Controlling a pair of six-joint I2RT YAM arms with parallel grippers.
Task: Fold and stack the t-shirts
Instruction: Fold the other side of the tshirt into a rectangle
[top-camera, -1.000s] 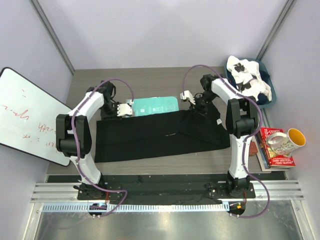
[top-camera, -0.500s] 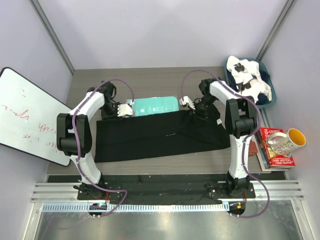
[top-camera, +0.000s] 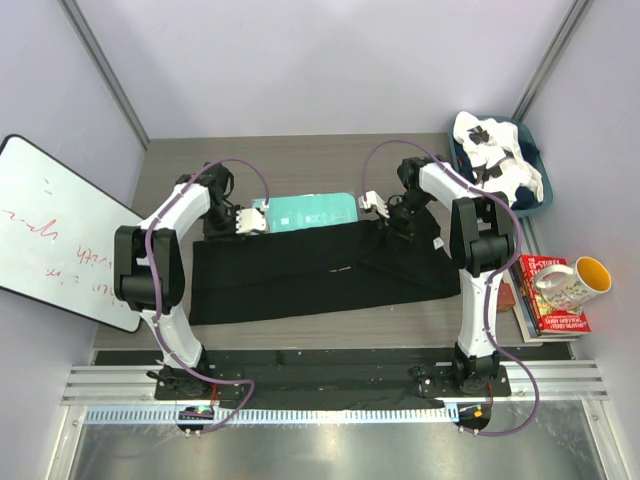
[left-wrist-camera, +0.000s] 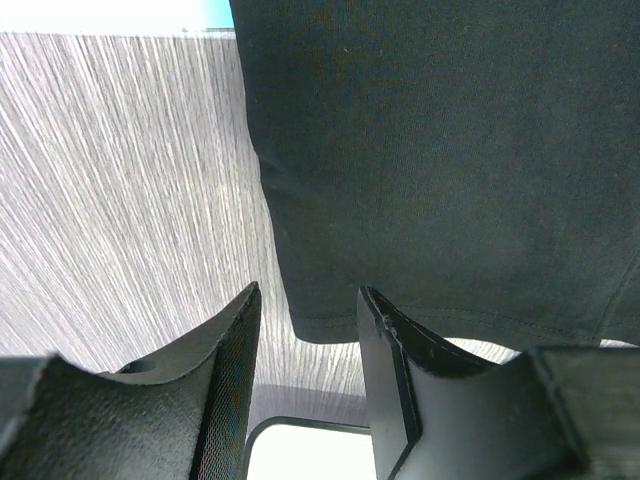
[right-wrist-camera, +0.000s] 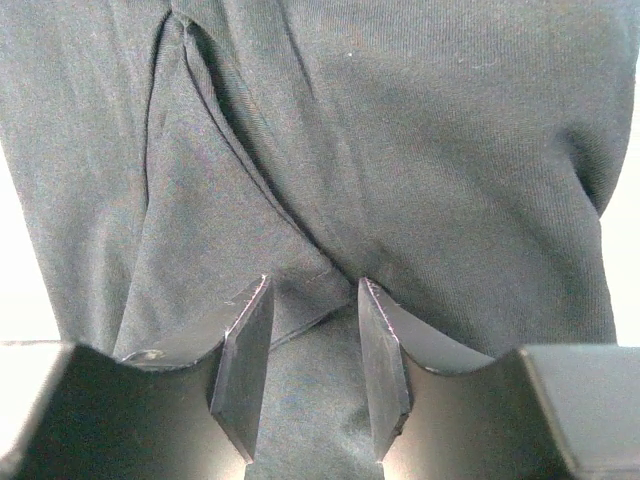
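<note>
The folding of the black shirt (top-camera: 320, 270) is judged to be in hand. It is spread as a wide band across the middle of the desk (top-camera: 300, 160), with its far edge touching or just overlapping a teal board (top-camera: 315, 210). The left claw (top-camera: 250, 218) is held open over the shirt's far left corner; the hem and bare desk are seen between its fingers, and nothing is pinched. The right claw (top-camera: 372, 203) is likewise open, poised over a creased fold in the far right part of the cloth, and no grip is seen. The white shirt (top-camera: 495, 150) is seen bunched in a bin (top-camera: 533, 142) at the far right corner. Next, both claws would probably need to be lowered and closed on the far edge, so that it can be drawn evenly toward the near edge without the layers beneath being dragged.
</note>
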